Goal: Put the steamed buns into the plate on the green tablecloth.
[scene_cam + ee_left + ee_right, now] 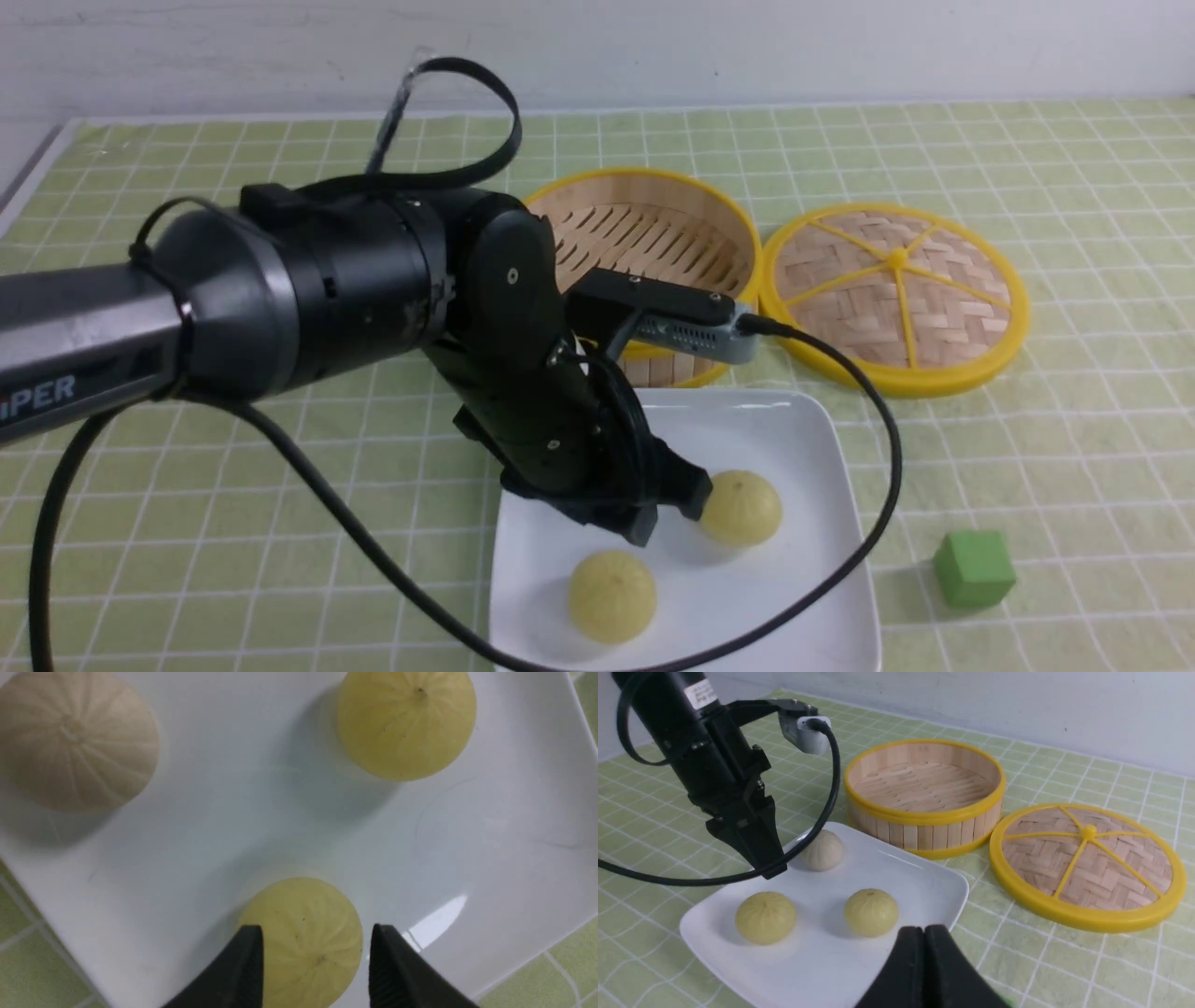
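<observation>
Placement check: I find one pale yellow domed bun (611,595), a second pale yellow bun (742,507) and the greyish-white bun (823,850) all resting apart on the large glossy white square plate (794,439), which lies on the checked light-green tablecloth (1074,448). Left gripper (670,521) hangs above the plate, jaws parted wide, holding nothing. Right gripper (923,933) is raised well above the table, jaws pressed together, nothing seen between them.

A robotics lab test bench, not a kitchen: a black cabled robot arm (327,280) reaches over a counter (19,182) under a light yellow-green checked cloth (1074,448), against a bare white wall (747,47), with a yellow-rimmed bamboo steamer basket (653,233) and a small green cube (974,568).
</observation>
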{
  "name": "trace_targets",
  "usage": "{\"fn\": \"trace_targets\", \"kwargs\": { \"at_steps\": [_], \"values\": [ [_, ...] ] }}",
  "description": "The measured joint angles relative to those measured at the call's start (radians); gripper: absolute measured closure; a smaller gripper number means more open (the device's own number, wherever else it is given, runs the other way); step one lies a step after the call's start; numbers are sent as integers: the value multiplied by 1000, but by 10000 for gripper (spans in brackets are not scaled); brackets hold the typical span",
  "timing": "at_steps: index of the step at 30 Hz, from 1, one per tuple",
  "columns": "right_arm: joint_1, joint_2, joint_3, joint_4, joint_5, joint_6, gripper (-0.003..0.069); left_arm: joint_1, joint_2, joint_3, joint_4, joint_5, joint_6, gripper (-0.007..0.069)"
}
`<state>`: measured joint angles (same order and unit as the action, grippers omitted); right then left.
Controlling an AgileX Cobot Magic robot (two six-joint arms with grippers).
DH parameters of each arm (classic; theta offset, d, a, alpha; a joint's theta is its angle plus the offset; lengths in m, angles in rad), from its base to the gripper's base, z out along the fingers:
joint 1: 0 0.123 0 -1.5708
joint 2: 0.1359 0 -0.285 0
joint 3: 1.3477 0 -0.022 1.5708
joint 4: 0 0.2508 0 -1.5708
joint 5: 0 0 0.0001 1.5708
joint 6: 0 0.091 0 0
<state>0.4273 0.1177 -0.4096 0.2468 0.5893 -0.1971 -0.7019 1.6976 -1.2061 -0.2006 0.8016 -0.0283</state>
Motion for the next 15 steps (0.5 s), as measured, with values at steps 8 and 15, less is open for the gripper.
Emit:
{"fn": "trace_targets", "kwargs": {
  "at_steps": [8,15],
  "values": [
    [0,0,32,-11,-100,5,659,0,0,-1,0,0,0,522],
    [0,0,116,-57,-224,30,657,0,0,-1,-1,-14,0,622]
  ]
}}
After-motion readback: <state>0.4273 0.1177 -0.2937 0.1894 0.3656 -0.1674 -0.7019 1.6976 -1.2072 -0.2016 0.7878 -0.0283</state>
